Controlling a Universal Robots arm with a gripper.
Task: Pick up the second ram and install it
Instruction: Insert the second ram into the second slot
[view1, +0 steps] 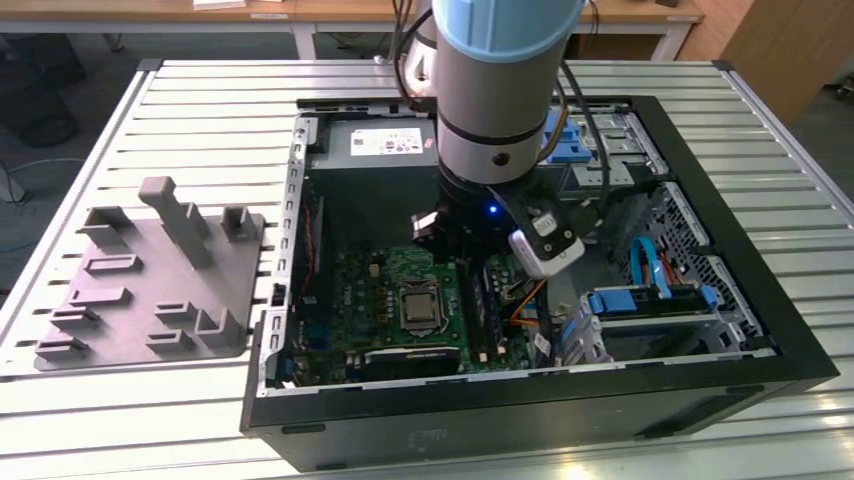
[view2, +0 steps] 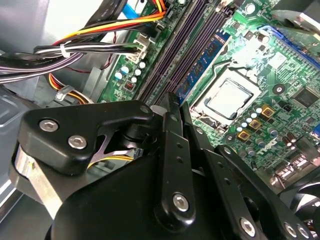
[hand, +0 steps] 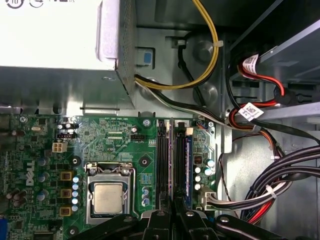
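Surface: slatted metal table carried an open computer case; wooden desks stood beyond the case.
Beside case: grey holder block lay on the slats off the case, on the exterior view's left.
Room inside case: arm came down through the case's open top, between the power supply and bundled cables.
Gripper: low inside the case over the memory slots; jaws were drawn nearly together, and nothing clearly showed between them.
Second ram: thin dark stick with a blue-labelled side, on edge in the slot row inside the case, near the processor.
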